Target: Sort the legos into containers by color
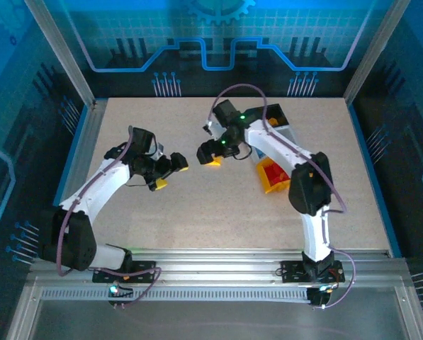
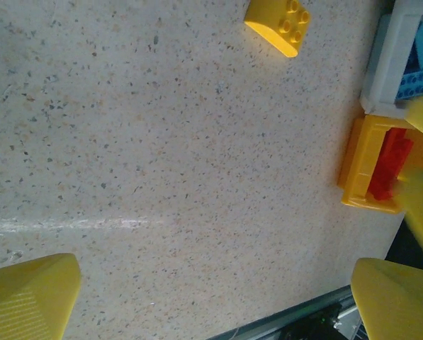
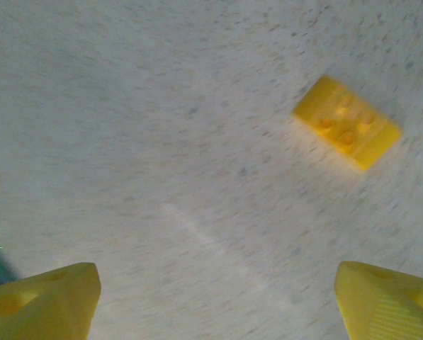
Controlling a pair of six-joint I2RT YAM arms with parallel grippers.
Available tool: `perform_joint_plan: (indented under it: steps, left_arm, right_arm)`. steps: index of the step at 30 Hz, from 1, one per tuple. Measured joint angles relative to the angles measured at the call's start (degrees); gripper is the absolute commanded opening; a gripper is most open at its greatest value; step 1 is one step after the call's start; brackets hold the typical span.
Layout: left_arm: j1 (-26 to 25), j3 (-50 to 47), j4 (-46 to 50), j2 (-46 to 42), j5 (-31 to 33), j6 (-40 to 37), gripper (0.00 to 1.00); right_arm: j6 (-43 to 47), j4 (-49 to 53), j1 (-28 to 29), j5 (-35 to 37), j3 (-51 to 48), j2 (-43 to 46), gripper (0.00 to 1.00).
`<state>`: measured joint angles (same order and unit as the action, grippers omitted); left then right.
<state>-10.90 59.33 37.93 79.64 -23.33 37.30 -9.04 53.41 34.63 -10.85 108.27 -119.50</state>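
Note:
A yellow lego (image 3: 347, 122) lies alone on the speckled table, up and to the right of my right gripper (image 3: 215, 304), which is open with bare table between its fingers. That lego (image 2: 278, 25) also lies far ahead of my left gripper (image 2: 211, 304), which is wide open and holds nothing. From above, the yellow lego (image 1: 213, 162) sits just beneath the right gripper (image 1: 210, 151), and the left gripper (image 1: 171, 176) hovers to its left. The yellow container (image 2: 356, 166) holds red legos (image 2: 390, 163). The white container (image 2: 385, 67) holds blue legos (image 2: 416, 60).
The yellow container (image 1: 266, 187), white container (image 1: 288, 133) and black container (image 1: 275, 112) stand together at the right rear, beside the right arm. Metal frame rails border the table along the front.

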Motion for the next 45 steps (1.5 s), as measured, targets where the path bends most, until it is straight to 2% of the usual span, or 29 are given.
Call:
perform_joint_plan:
  steps: [5,12,20,27,36,40,45]
  left_arm:
    - [1.1,0.4,2.9,-2.3,1.1,-0.5,0.99]
    - [2.6,0.4,9.6,-8.0,3.3,-2.2,0.99]
    - [5.3,-0.2,13.2,-10.1,3.8,-3.4,0.99]
    - [6.0,-0.7,13.7,-10.1,4.0,-3.4,0.99]
    - [6.3,-0.7,12.9,-10.1,4.0,-3.2,0.99]
    - [6.3,-0.8,12.6,-10.0,4.0,-3.1,0.99]
    - [6.3,-1.4,12.2,-9.9,4.0,-2.8,0.99]
  right_arm:
    - [15.4,-1.4,2.4,8.4,-0.2,-4.8,0.92]
    - [30.4,-5.0,2.4,11.0,1.5,-7.4,0.91]
    - [36.7,-3.5,1.5,10.9,10.2,-18.1,0.89]
    - [36.9,-1.4,-0.9,12.2,13.6,-20.6,0.86]
    - [36.0,-0.3,-2.6,11.5,13.3,-20.7,0.64]
    - [35.7,-0.4,-2.5,10.0,12.6,-20.7,0.47]
    - [35.4,-0.9,-2.5,8.9,12.5,-20.6,0.38]
